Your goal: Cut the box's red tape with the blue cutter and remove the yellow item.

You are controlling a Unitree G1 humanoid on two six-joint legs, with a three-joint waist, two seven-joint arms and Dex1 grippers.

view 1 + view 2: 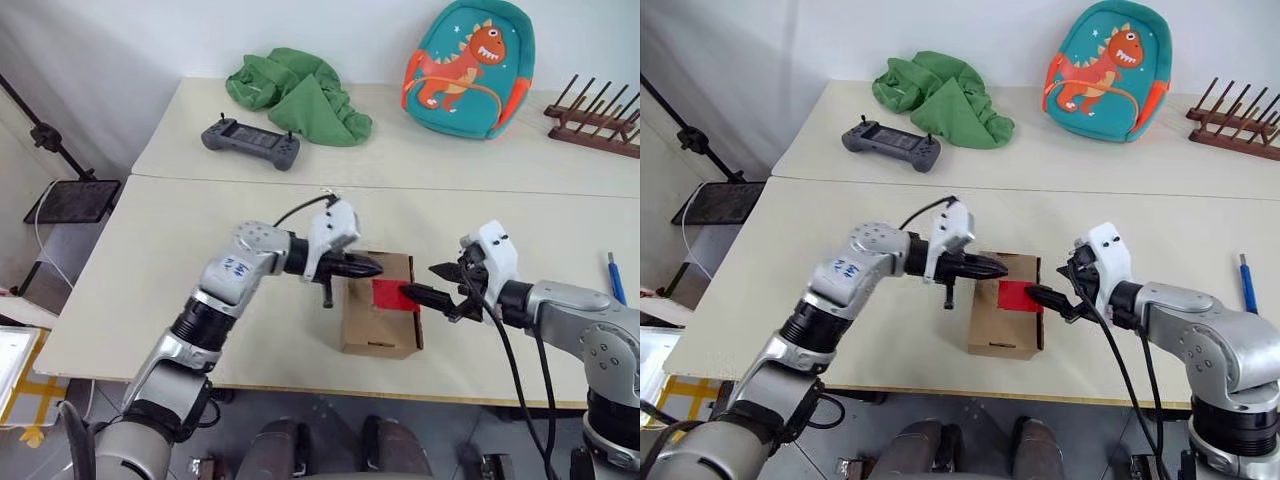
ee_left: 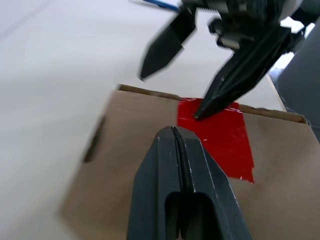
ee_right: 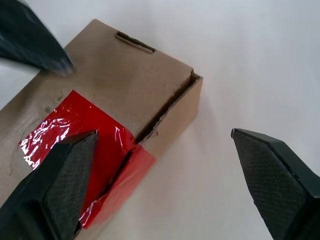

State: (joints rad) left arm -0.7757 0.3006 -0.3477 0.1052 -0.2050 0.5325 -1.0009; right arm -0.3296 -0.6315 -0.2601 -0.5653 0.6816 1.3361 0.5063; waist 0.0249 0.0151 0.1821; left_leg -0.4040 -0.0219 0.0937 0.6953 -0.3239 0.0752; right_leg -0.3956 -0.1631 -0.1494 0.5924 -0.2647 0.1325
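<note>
Looking at the table [image 1: 180, 240], you see the box [image 1: 375, 325] lying near its front edge, between the two arms. It is thin brown cardboard, so it is probably light and will slide or dent if you push hard. The red tape [image 1: 392, 295] is shiny and smooth, and it wraps over the flap edge on the right side. The left gripper [image 1: 375, 267] is squeezed together with nothing in it, hovering over the box top. The right gripper [image 1: 425, 285] is spread wide apart, one finger on the tape. The blue cutter [image 1: 615, 277] lies far to the right, thin and stiff, so grab it around the middle.
</note>
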